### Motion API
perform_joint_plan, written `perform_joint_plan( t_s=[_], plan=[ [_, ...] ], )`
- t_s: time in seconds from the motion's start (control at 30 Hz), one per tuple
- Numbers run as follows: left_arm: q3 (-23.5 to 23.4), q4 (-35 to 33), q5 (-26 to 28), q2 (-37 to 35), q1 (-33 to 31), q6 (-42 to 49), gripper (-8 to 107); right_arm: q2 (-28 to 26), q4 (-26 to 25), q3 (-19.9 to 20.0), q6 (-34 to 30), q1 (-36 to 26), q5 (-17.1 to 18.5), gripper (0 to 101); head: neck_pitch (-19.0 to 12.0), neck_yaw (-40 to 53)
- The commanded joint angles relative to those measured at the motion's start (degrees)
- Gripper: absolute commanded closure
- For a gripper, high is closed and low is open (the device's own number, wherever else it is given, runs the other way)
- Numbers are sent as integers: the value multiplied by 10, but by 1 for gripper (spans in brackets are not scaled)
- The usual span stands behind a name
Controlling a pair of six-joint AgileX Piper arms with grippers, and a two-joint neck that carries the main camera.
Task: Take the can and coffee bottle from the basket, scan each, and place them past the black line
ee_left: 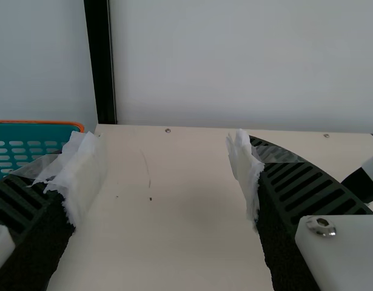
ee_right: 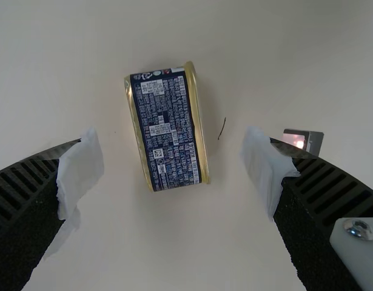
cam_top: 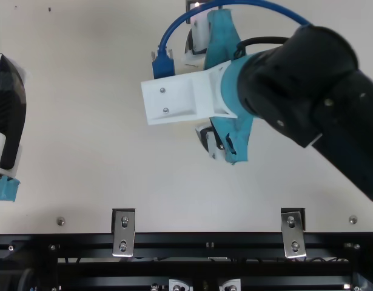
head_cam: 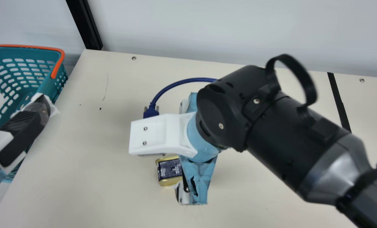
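My can (ee_right: 168, 127) lies on the desk (head_cam: 96, 190), label up, out of the basket (head_cam: 61, 60) and short of the black line (head_cam: 338, 98). In my right wrist view it sits between the fingers of my right gripper (ee_right: 174, 173), which stand wide apart and touch neither side of it. I take the step in hand to be gripping it for the scan, though I can't tell whether it has been scanned. Next I'd lower straight, keep its long sides square to my fingers and close gently. Taking clock directions from the can in the main view, a small device with a lit window (ee_right: 294, 140), perhaps the scanner, sits near twelve, just beyond one finger; that finger could knock it on the way down. My blue cable (head_cam: 182, 83) arches on that side too and could snag in a turn. My left gripper (ee_left: 165, 176) waits toward ten, its fingers spread, near the basket and the desk's side edge, so I'd keep my swing away from there. Bare desk runs toward six, which looks like my easiest room for turning. The line is off toward two, well apart, so carrying the can past it calls for a good lift first.
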Motion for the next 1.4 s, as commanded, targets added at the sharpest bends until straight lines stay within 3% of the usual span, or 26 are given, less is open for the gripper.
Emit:
perform_joint_plan(
  t_s=[0.0, 0.37, 0.93, 0.97, 1.0, 1.37],
  plan=[
    [0, 0, 0, 0, 0, 0, 9, 8, -8, 6, -3, 2, -8, 0, -9, -5],
    [0, 0, 0, 0, 0, 0, 9, 52, -36, 20, -9, 10, -43, 0, -9, -5],
    [0, 0, 0, 0, 0, 0, 9, 89, -40, 2, -7, 15, -43, 0, -9, -5],
    [0, 0, 0, 0, 0, 0, 9, 90, -40, 1, -6, 14, -42, 43, -9, -5],
    [0, 0, 0, 0, 0, 0, 9, 90, -39, 1, -6, 14, -41, 101, -9, -5],
    [0, 0, 0, 0, 0, 0, 9, 63, -32, -11, 17, 10, -13, 101, -9, -5]
  ],
)
